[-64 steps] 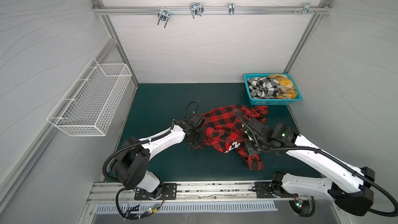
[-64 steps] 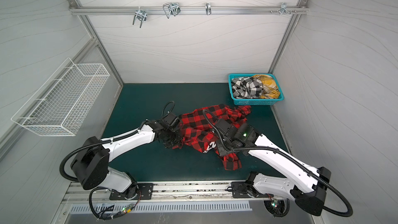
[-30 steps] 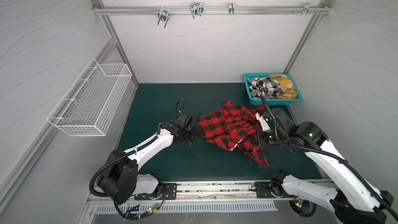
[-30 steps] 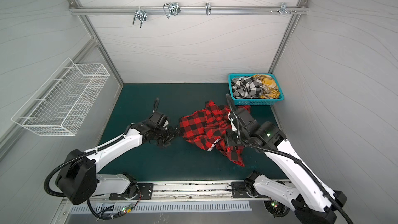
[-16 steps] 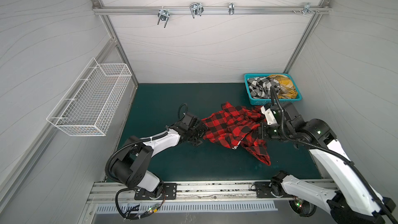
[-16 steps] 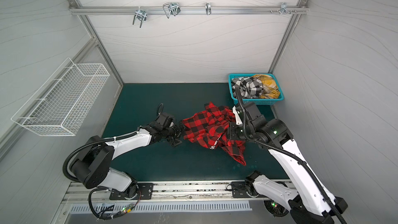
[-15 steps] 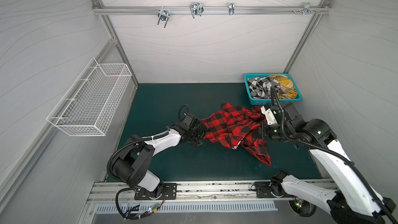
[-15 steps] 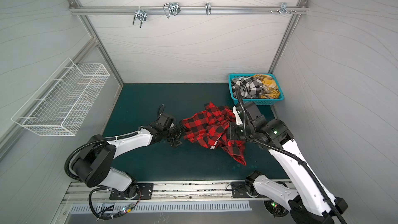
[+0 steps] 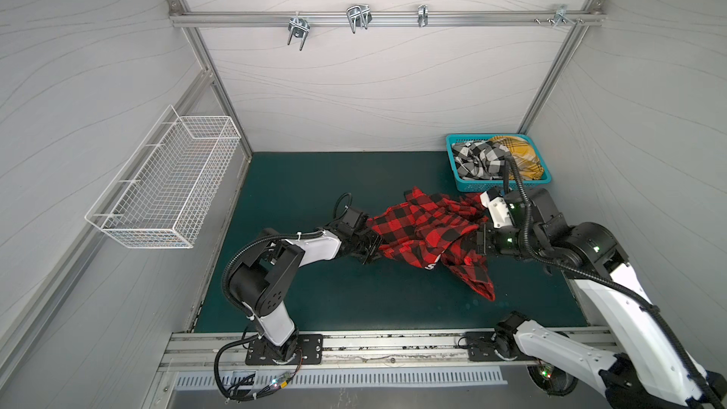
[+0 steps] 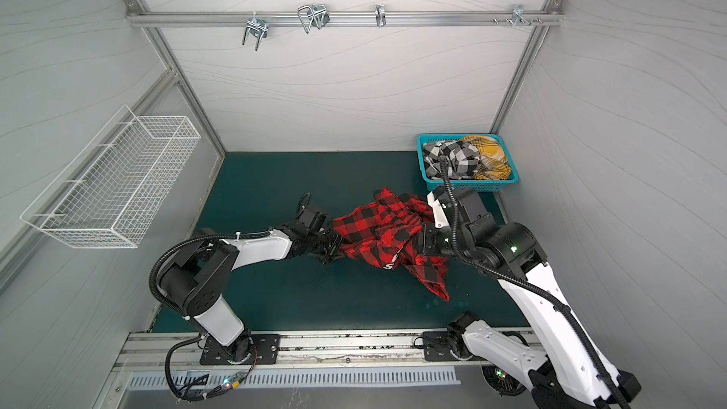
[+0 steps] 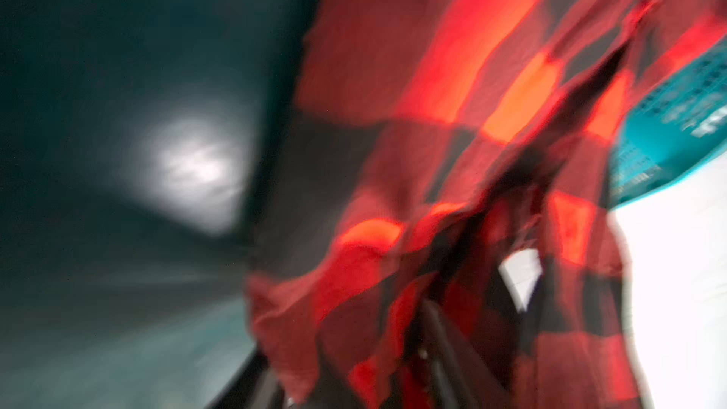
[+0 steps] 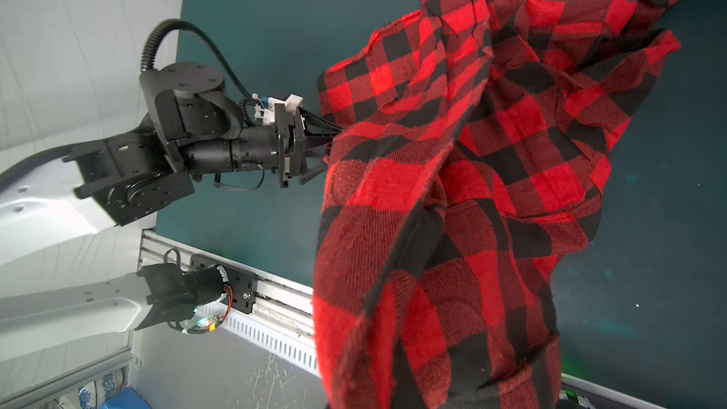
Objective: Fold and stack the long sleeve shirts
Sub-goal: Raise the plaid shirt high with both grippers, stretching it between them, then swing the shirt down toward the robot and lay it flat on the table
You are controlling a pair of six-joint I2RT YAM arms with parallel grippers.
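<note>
Red shirt [image 9: 417,230] stretched over the mat [image 9: 314,190] between 2 grippers.
Left gripper [image 12: 332,143] pinches its hem; right gripper [image 9: 479,242], fingertips buried in cloth, is clamped on it. The left wrist view is blurred. Black-and-white shirt [image 9: 478,159] and yellow shirt [image 9: 525,157] lie in the basket [image 9: 452,165], partly behind a cable [image 9: 515,179].

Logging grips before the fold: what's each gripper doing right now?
Left gripper: closed on an edge of the red plaid shirt.
Right gripper: closed, holding the same shirt lifted.
</note>
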